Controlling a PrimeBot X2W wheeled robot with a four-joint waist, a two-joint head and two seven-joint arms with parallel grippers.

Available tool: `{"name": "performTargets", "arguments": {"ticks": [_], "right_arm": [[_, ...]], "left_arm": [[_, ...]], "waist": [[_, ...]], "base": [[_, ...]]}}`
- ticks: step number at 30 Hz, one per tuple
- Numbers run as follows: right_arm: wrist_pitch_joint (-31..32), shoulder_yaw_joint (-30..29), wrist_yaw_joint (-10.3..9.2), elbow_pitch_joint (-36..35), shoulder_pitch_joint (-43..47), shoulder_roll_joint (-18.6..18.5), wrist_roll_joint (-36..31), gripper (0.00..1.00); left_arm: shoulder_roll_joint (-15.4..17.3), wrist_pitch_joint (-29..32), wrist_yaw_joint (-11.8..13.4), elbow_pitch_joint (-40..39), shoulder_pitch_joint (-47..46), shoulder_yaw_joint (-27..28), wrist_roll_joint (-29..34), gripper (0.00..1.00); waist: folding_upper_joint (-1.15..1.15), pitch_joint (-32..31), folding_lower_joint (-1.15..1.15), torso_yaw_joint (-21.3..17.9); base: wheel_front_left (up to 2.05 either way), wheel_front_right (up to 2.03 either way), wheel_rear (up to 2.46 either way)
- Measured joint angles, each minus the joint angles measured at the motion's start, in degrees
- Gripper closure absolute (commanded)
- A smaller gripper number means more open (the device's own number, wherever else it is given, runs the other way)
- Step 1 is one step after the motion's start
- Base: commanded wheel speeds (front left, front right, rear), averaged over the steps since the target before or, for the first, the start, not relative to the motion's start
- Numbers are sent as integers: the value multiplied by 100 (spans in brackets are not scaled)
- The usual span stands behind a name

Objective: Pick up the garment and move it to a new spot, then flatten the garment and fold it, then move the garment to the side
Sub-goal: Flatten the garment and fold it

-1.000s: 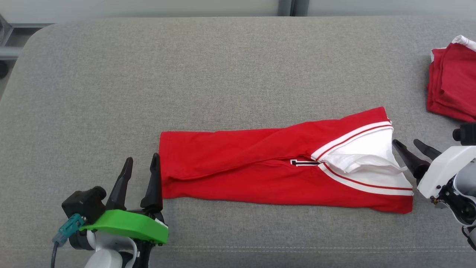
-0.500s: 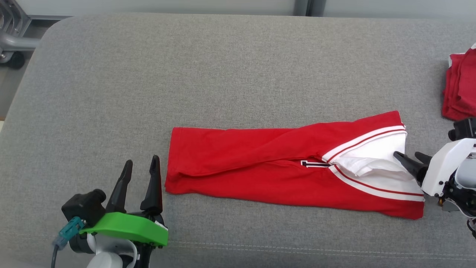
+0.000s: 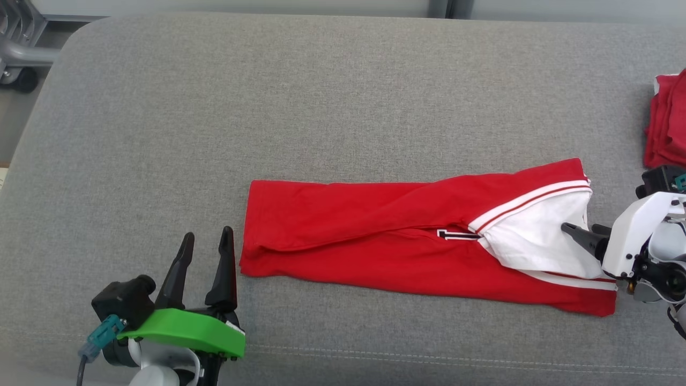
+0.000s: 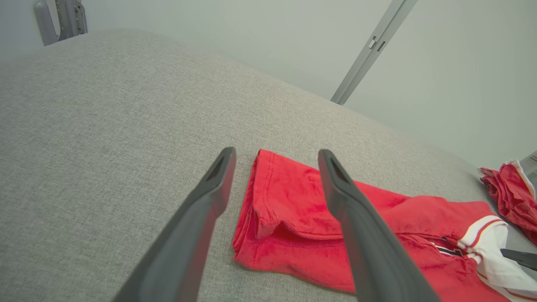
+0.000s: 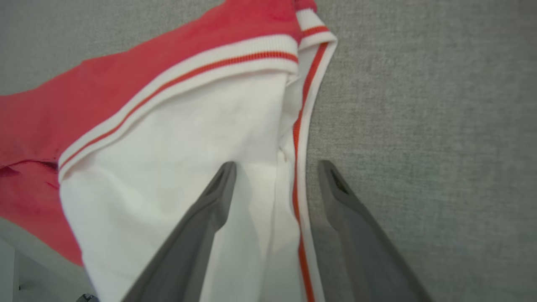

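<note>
Folding narrow red cloth garment, white striped collar
Left gripper spread beside left hem, right gripper spread astride its right edge; likely needs pinching next

Readable text: none that I can make out from here.
Garment: it carries one printed mark, black with a white outline, on the red cloth where the fold line meets the white striped trim.
Legibility: I see only a thin, bar-shaped part of it. The rest is tucked under the fold, so I can't tell whether it is a letter, a number or a logo.
Left wrist view: the mark is a white-edged sliver, too small for me to read.
</note>
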Motion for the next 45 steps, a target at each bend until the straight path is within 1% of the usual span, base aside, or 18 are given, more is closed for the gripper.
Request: {"name": "performTargets", "arguments": {"ticks": [1, 2, 3, 5, 6, 7, 9, 10, 16, 23, 39, 45], "right_arm": [[29, 15, 0, 21, -37, 3, 0, 5], [49, 29, 0, 35, -66, 9, 0, 22], [77, 45, 0, 49, -92, 15, -1, 50], [126, 85, 0, 80, -151, 30, -4, 61], [129, 112, 0, 92, -180, 41, -20, 69], [165, 131, 0, 113, -208, 65, -30, 73], [222, 168, 0, 146, -258, 116, -30, 87], [223, 178, 1, 153, -266, 127, -30, 100], [219, 213, 2, 179, -308, 133, -36, 100], [158, 219, 2, 164, -489, 115, -38, 100], [115, 131, 11, 79, -657, -327, -2, 100], [110, 88, 11, 18, -775, -549, -2, 100]], "left_arm": [[-1, 7, 0, -2, 0, -8, 0, 0], [-2, 8, 0, -3, 0, -20, 3, 0], [-3, 12, 0, -3, 0, -30, 8, 0], [-8, 15, 0, -3, -1, -34, 8, 0], [-12, 14, 0, -2, -1, -23, 8, 0], [-12, 14, 0, -2, -1, -13, 8, 0], [-12, 14, 0, -1, -1, 2, 8, 0], [-13, 14, 0, 0, -1, 9, 8, 0], [-19, 4, 45, 9, 0, 87, 7, 0], [-15, -11, 48, 7, 1, 167, 7, 0], [-13, -21, 49, -9, 36, 213, 8, 0], [-10, -20, 51, -40, 63, 209, 20, 0]], "waist": [[0, 13, 0, 12], [0, 25, 0, 25], [0, 36, 0, 40], [0, 58, 0, 71], [0, 68, 0, 86], [0, 75, 0, 98], [0, 82, 0, 115], [0, 85, 0, 122], [0, 79, 0, 123], [0, 31, 0, -18], [0, -93, 0, -376], [0, -120, 0, -492]], "base": [[0, 0, 0], [0, 0, 0], [0, 0, 0], [0, 0, 0], [0, 0, 0], [0, 0, 0], [0, 0, 0], [0, 0, 0], [0, 0, 0], [0, 0, 0], [0, 0, 0], [0, 0, 0]]}}
